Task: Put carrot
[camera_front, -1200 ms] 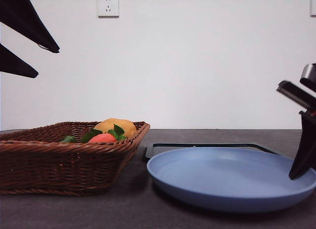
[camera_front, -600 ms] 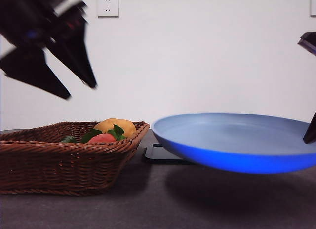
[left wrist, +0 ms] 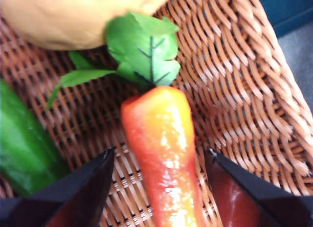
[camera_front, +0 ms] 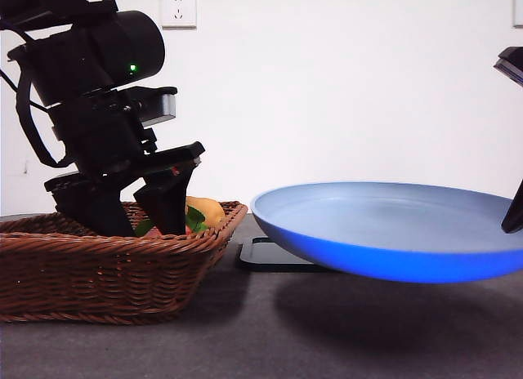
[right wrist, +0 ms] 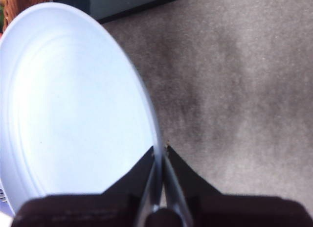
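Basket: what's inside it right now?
In the basket lie the carrot between the left gripper's open jaws, a yellow-brown potato and something green. Its wall and the arm hide most in the front view.

Right tool (right wrist: pixel 160 153) pinching blue plate (right wrist: pixel 73 114) rim, above grey table (right wrist: pixel 234 90)

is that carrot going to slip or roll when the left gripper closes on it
Probably somewhat slippery: the carrot looks glossy and smooth, and it tapers, so it may squirt out lengthwise. The left gripper is open with a jaw on each side. It looks like a stiff, light toy; its round body might roll on the wicker basket.
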### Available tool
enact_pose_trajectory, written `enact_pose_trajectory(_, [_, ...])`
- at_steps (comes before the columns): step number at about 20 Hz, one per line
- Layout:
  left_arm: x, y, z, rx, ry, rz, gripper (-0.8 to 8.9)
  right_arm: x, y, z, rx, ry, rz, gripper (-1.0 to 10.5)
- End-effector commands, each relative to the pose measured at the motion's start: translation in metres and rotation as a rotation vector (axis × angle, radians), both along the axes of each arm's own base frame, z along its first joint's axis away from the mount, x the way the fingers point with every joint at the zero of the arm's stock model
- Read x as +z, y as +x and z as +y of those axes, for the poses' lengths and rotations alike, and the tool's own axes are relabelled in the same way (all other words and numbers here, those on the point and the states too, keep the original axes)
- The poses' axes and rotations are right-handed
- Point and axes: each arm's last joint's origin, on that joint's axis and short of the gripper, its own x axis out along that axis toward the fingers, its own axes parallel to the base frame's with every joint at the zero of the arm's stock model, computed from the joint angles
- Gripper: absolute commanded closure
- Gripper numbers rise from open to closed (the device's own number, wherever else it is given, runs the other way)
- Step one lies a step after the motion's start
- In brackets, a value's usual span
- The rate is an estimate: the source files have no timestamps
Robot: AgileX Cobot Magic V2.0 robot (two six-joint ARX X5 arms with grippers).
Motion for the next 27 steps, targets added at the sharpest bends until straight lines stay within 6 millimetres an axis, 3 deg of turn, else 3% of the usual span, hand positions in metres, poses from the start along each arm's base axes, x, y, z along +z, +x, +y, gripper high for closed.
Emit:
enact_pose_trajectory(1, [0.001, 0.003, -0.005, -0.034, 0.006, -0.022, 4.92, 0.004, 0.003, 0.001, 0.007, 0.005, -0.023, 9.4])
enact_pose_trajectory(9, [-0.002, 0.0, -0.004, -0.058, 0.03, 0.011, 5.96, 0.004, 0.003, 0.001, 0.007, 0.005, -0.024, 9.4])
enact_pose_trajectory(12, [-0.002, -0.001, -0.004, -0.058, 0.033, 0.017, 7.04, 0.004, 0.003, 0.001, 0.007, 0.005, -0.023, 9.4])
enact_pose_trajectory(17, [0.004, -0.002, -0.002, -0.057, 0.026, 0.005, 7.05, 0.004, 0.003, 0.001, 0.007, 0.005, -0.023, 9.4])
enact_pose_trajectory(19, [0.015, -0.006, 0.0, -0.058, 0.01, -0.016, 7.05, 0.004, 0.003, 0.001, 0.007, 0.005, -0.023, 9.4])
enact_pose_trajectory(22, [0.047, -0.017, 0.004, -0.07, -0.087, -0.076, 7.05, 0.004, 0.003, 0.001, 0.007, 0.005, -0.023, 9.4])
enact_pose_trajectory(24, [0.073, -0.028, 0.006, -0.098, -0.235, -0.112, 7.05, 0.004, 0.003, 0.001, 0.008, 0.005, -0.023, 9.4])
enact_pose_trajectory(27, [0.103, -0.042, -0.009, -0.208, -0.501, -0.157, 7.05, 0.004, 0.003, 0.001, 0.008, 0.005, -0.023, 9.4])
